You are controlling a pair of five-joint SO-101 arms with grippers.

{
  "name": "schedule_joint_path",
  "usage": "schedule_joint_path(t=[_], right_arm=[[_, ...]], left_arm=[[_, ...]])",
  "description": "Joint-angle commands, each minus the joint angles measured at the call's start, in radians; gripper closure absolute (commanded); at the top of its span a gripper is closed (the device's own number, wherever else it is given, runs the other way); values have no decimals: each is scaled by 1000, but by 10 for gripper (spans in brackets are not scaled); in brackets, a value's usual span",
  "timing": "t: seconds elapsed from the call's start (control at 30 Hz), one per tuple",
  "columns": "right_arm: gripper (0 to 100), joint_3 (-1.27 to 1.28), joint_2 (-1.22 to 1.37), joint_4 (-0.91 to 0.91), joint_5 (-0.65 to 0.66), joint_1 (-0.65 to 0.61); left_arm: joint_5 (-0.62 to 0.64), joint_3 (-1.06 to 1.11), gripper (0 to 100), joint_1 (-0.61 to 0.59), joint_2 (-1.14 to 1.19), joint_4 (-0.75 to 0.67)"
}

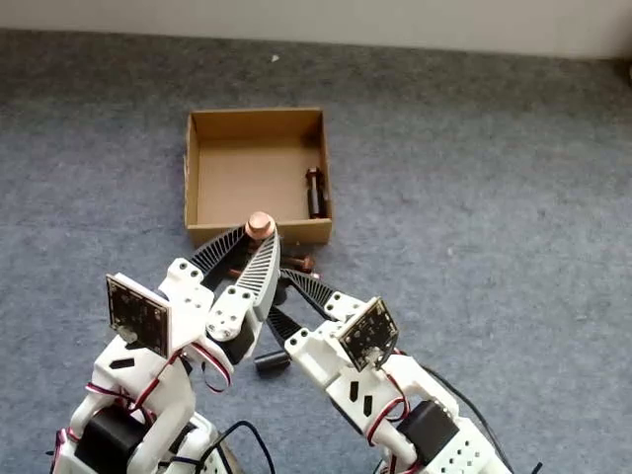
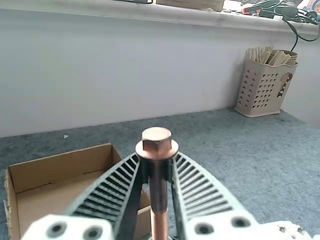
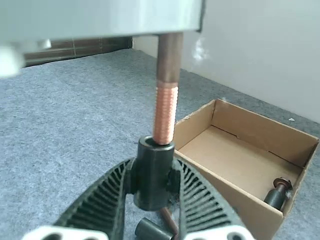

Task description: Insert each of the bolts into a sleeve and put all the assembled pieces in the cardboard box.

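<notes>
White arms [image 1: 148, 390], black ribbed fingers [image 1: 259, 270], red cables [image 1: 211, 363]

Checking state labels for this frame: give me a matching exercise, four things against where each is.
1 upright copper hex-head bolt
2 black cylindrical sleeve under it
3 assembled bolt-and-sleeve piece
4 loose black sleeve

A on the grey carpet
B in the brown cardboard box
C in the right gripper
D in the left gripper

Pairs: 1-D, 2-C, 3-B, 4-A
</notes>
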Motion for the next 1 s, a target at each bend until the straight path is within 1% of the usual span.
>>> schedule_joint_path(t=[0.0, 0.13, 0.3, 0.4, 0.7, 0.73, 0.9, 0.97], right_arm=[[994, -8, -16, -36, 9, -7], [994, -10, -16, -36, 8, 41], [994, -10, -16, -36, 8, 45], [994, -38, -16, -38, 8, 48], [994, -102, -16, -38, 8, 50], [994, -102, -16, -38, 8, 51], [994, -96, -16, -38, 3, 96], [994, -94, -16, -38, 2, 104]], left_arm=[[6, -7, 995, 16, -4, -17], [6, -5, 995, 18, -5, 44], [3, -5, 995, 53, -5, 106], [2, 25, 995, 71, -5, 103], [2, 107, 986, 70, -5, 103], [2, 107, 970, 70, -5, 107], [2, 104, 818, 70, -5, 135], [2, 97, 803, 70, -5, 160]])
